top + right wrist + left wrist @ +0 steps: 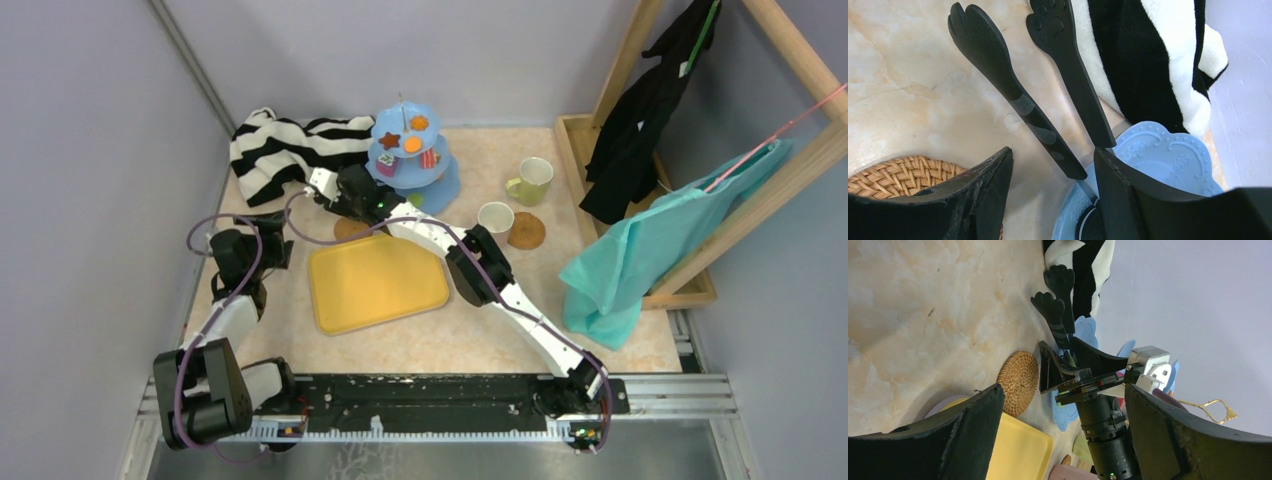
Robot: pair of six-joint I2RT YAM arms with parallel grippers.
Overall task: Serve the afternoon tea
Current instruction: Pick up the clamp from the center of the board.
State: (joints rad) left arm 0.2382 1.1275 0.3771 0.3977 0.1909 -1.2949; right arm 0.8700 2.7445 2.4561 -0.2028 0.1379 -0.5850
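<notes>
We look down on a beige, marble-patterned tabletop (420, 340) closed in by plain grey-lilac walls (100, 150). A metal rail (430, 395) along the near edge carries both arms. On the right a wooden rack (627, 58) holds a black garment (640, 130) and a teal garment (640, 260).

At the back stands the light-blue three-tier stand (447, 188), with toy cookies (412, 144) on its tiers. A striped cloth (280, 150) lies bunched just to its left. Right of the stand we see the yellow-green cup (530, 180). Nearer to us is a pale cup (495, 217), just beside a cork coaster (527, 232). A yellow tray (375, 285) lies in the middle, and the second coaster (1018, 382) sits just beyond its far left corner.

The right gripper (1053, 155) reaches across to the foot of the stand. Its jaws stand on either side of the handle end of black tongs (998, 65), whose paw-shaped tips point toward the striped cloth. One tong arm touches a finger, but the gripper is not yet clamping the tongs.

The left gripper (1063, 387) hangs over the left side of the tabletop with its jaws spread wide and nothing between them.

The only marking we find is an embossed stamp on the stand's bottom plate, seen in the right wrist view and too small to read.
</notes>
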